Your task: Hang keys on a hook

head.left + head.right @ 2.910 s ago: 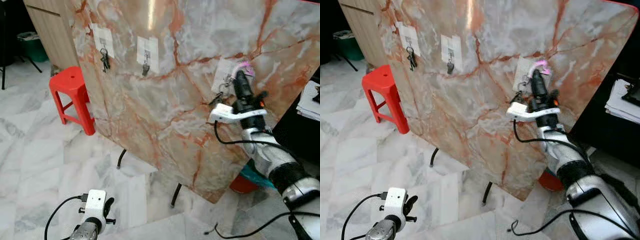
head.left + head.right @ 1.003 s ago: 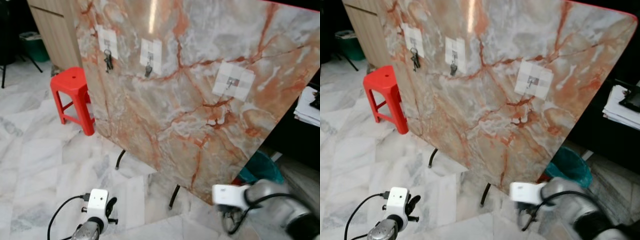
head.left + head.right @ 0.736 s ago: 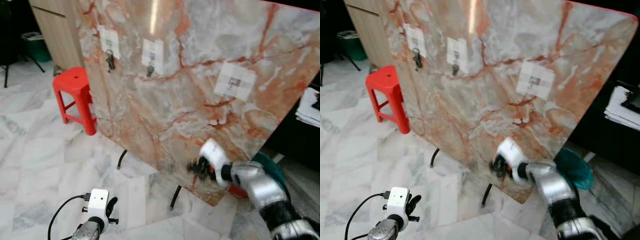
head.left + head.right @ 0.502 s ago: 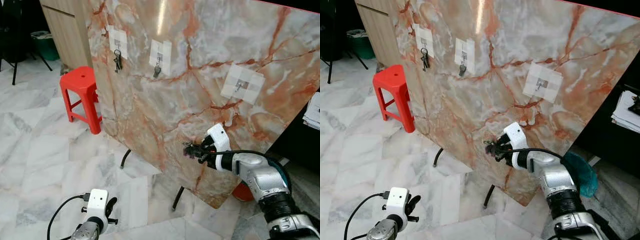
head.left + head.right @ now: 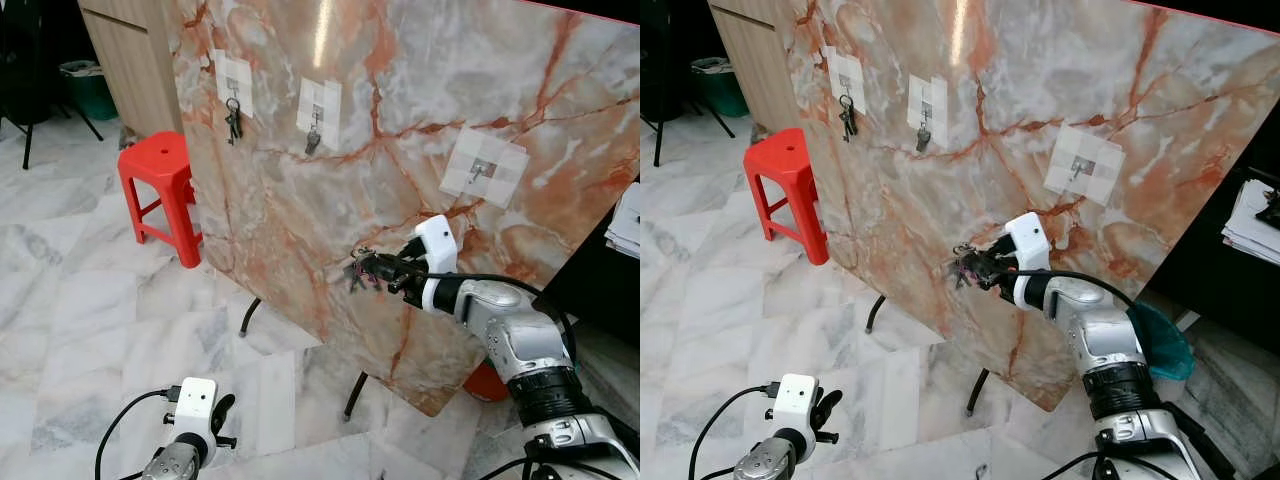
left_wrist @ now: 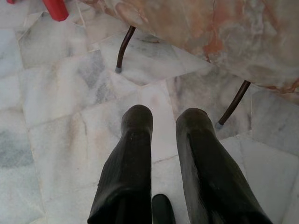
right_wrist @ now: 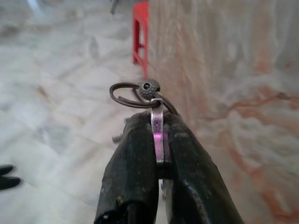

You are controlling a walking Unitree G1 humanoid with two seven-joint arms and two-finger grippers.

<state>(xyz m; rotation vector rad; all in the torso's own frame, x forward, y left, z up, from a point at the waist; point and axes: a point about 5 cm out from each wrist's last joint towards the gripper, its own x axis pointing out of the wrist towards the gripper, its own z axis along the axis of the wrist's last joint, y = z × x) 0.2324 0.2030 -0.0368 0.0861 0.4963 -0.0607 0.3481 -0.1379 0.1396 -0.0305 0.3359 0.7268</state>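
Right gripper [image 5: 372, 270], centre frame before the marble slab [image 5: 400, 130], jaws pinching the keys [image 7: 148, 95]. Left gripper [image 6: 163, 126], lower left, jaws slightly spread.

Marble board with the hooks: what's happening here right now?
The right gripper is shut on a bunch of keys, held out in front of the tilted marble board. Two hooks already carry keys; the third hook, up to the right, is bare. The left gripper hangs idle over the floor.
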